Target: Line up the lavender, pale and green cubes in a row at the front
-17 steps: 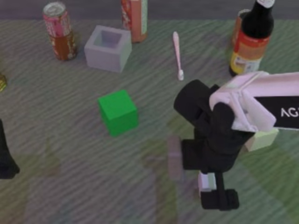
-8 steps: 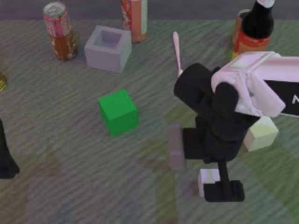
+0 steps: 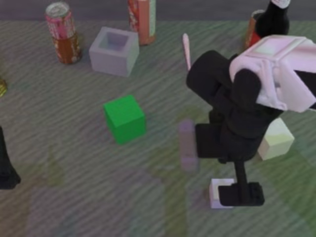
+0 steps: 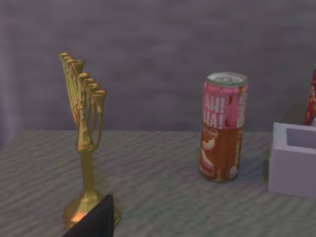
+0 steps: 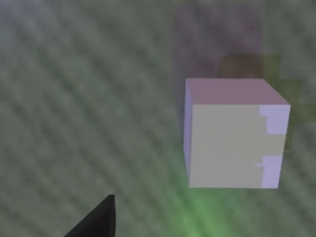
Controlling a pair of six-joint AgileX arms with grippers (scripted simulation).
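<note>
Right hand (image 3: 241,195) low at the front of the tabletop (image 3: 74,197), partly covering the lavender cube (image 3: 216,190); width of grip impossible to tell. Resting flat there, free in the right wrist view. Probably light, rigid and matte: best pinched across two opposite flat sides, at mid-height. Farther back, pale cube (image 3: 276,140) just beside the arm, green cube (image 3: 124,118) well apart to the left, both likely as stiff, needing a wider grip. Left hand (image 3: 5,168) parked at the left edge.
</note>
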